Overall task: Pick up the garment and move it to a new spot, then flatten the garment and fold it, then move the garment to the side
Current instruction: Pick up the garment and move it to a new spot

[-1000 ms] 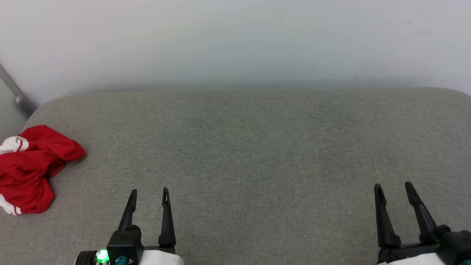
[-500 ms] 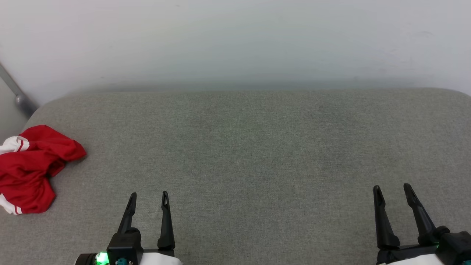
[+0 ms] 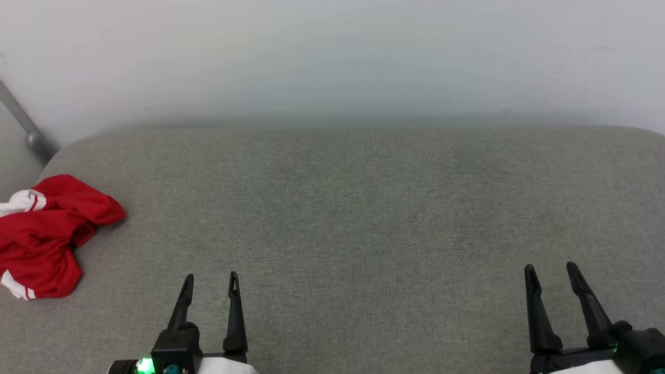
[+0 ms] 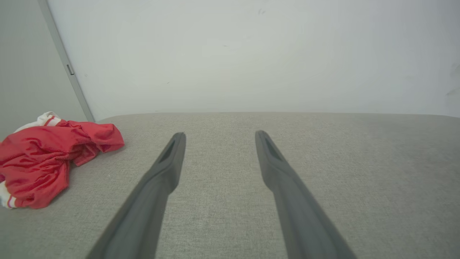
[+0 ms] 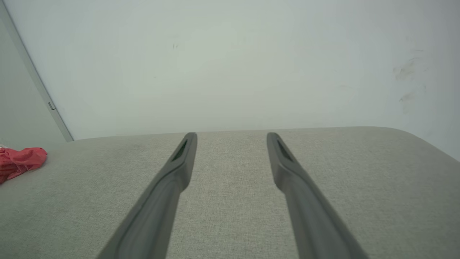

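The garment lies crumpled at the far left edge of the grey padded surface, red with white striped sleeve trim showing. In the left wrist view the garment sits left of the fingers, well apart from them. The right wrist view catches a bit of the garment at its left edge. My left gripper stands open at the lower left, empty, to the right of the garment. My right gripper stands open at the lower right, empty, far from it.
The grey fabric surface stretches wide between and beyond both grippers, its rounded far edge meeting a pale wall. A grey metal bar slants down at the far left, just behind the garment.
Both grippers have slipped slightly lower in the head view, and the whole picture has shifted a little, so the camera has moved. The garment lies as before.
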